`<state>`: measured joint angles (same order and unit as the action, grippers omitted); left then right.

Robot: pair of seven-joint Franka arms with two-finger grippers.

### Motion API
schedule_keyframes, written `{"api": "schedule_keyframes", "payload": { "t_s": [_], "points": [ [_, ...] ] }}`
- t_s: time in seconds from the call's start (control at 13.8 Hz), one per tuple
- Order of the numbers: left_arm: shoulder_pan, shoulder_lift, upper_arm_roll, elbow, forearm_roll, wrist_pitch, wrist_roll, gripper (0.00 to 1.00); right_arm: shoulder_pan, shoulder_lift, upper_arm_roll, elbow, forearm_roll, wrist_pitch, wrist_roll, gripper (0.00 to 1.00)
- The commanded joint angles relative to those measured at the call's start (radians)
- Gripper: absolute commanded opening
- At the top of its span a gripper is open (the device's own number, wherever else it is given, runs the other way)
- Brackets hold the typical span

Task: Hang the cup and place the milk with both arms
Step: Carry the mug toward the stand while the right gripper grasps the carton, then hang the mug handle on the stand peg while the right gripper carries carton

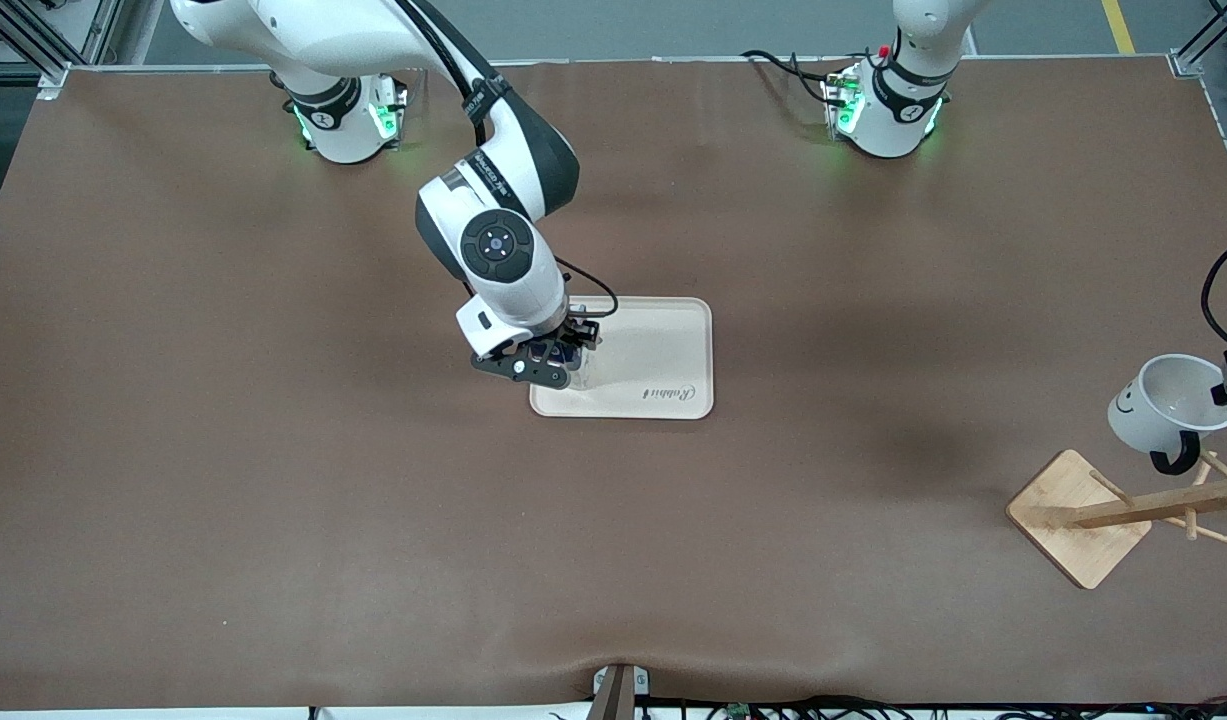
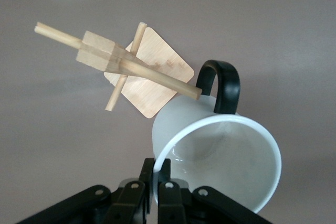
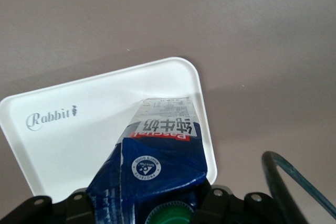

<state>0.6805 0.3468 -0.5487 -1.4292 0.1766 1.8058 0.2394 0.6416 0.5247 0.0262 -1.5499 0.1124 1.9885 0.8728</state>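
Risk of a missed peg at the rack: cup pinched by its rim between the pressed fingers of the left gripper, tilted, carried over the wooden cup rack at the left arm's end of the table. Black handle just beside the tip of one peg, not yet threaded onto it. Approach off-line: peg likely to strike the handle or the cup wall and push the light rack over or aside. Thin rim pinch also open to rotation of the cup under any side load.

Risk of a tipped carton at the tray: milk between the still-closing fingers of the right gripper near its green cap, at the white tray at mid-table, toward the edge on the right arm's side. Cannot tell whether the base is touching the tray. Release while tilted or over the raised rim: likely topple or a landing half off the tray.

Obstructions: none between either load and its target. Arms well apart, no crossing. Remaining tray surface bare apart from printed lettering.
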Motion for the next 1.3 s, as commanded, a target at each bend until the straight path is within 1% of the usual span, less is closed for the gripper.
{"api": "schedule_keyframes", "payload": {
  "t_s": [0.0, 0.14, 0.36, 0.51, 0.65, 0.72, 0.8, 0.94, 1.08, 1.23],
  "points": [
    [0.022, 0.020, -0.008, 0.032, -0.014, -0.003, 0.029, 0.00, -0.040, -0.026, -0.005, 0.063, 0.007, -0.124, 0.017, 0.00],
    [0.036, 0.034, -0.008, 0.039, -0.025, 0.007, 0.040, 0.00, -0.091, -0.054, -0.006, 0.114, 0.009, -0.229, 0.008, 0.00],
    [0.054, 0.047, -0.008, 0.041, -0.026, 0.026, 0.090, 0.00, -0.196, -0.110, -0.008, 0.117, 0.003, -0.321, -0.102, 0.00],
    [0.062, 0.055, -0.008, 0.041, -0.026, 0.030, 0.092, 0.00, -0.276, -0.138, -0.009, 0.114, -0.007, -0.336, -0.135, 0.00],
    [0.062, 0.060, -0.005, 0.039, -0.026, 0.030, 0.092, 0.02, -0.357, -0.169, -0.011, 0.103, -0.010, -0.341, -0.298, 0.00],
    [0.062, 0.063, -0.005, 0.039, -0.029, 0.030, 0.090, 0.37, -0.412, -0.176, -0.009, 0.097, -0.010, -0.355, -0.357, 0.00],
    [0.062, 0.063, -0.007, 0.039, -0.038, 0.030, 0.087, 0.99, -0.451, -0.183, -0.009, 0.090, -0.010, -0.372, -0.398, 0.00],
    [0.060, 0.052, -0.007, 0.039, -0.080, 0.029, 0.069, 1.00, -0.537, -0.212, -0.009, 0.045, -0.017, -0.372, -0.528, 0.00],
    [0.057, 0.041, -0.013, 0.035, -0.085, 0.015, 0.016, 1.00, -0.600, -0.230, -0.009, 0.008, -0.065, -0.364, -0.638, 0.00],
    [0.053, 0.015, -0.029, 0.029, -0.085, -0.037, -0.072, 1.00, -0.651, -0.245, -0.009, -0.025, -0.097, -0.356, -0.714, 0.00]
  ]
}}
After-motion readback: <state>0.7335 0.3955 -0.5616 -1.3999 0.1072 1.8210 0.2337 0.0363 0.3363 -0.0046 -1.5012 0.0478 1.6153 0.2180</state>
